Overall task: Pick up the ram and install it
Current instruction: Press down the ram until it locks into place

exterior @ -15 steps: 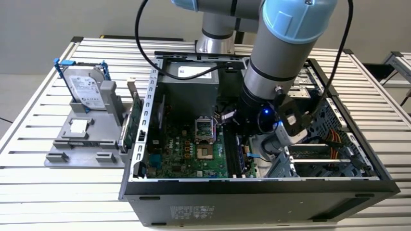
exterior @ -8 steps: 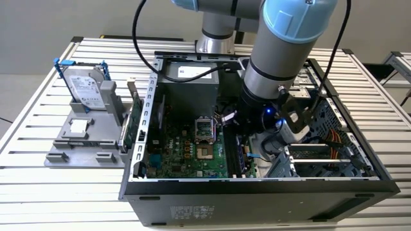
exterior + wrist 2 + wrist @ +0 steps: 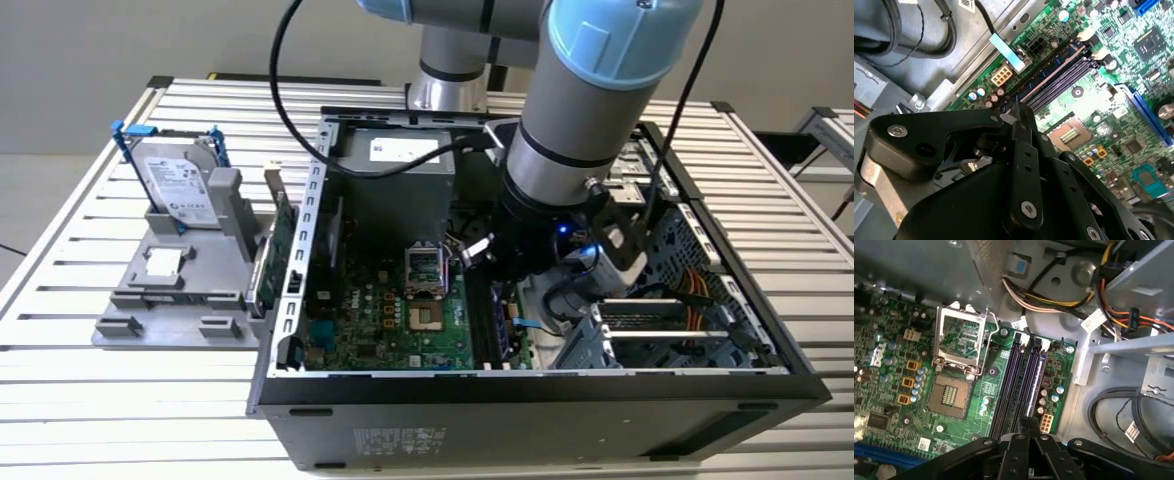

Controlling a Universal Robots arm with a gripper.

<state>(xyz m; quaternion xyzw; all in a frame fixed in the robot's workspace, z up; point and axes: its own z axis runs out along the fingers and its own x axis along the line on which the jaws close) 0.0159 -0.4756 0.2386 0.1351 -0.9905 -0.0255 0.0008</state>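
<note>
Open black sheet-metal computer case (image 3: 534, 395) lies on a ribbed aluminium table (image 3: 80, 400). Glossy green motherboard (image 3: 984, 390) has four long dark parallel memory slots (image 3: 1021, 385) at 3 o'clock of the silver square CPU socket (image 3: 959, 347). Matte black gripper (image 3: 1018, 112) has fingers pressed together, holding nothing, at one end of the ram (image 3: 1017, 106), a slim dark stick edge-on in its slot

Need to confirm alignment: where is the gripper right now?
In the first wrist view the gripper hangs inside the computer case, over the memory slots, beside the white connector.
</note>
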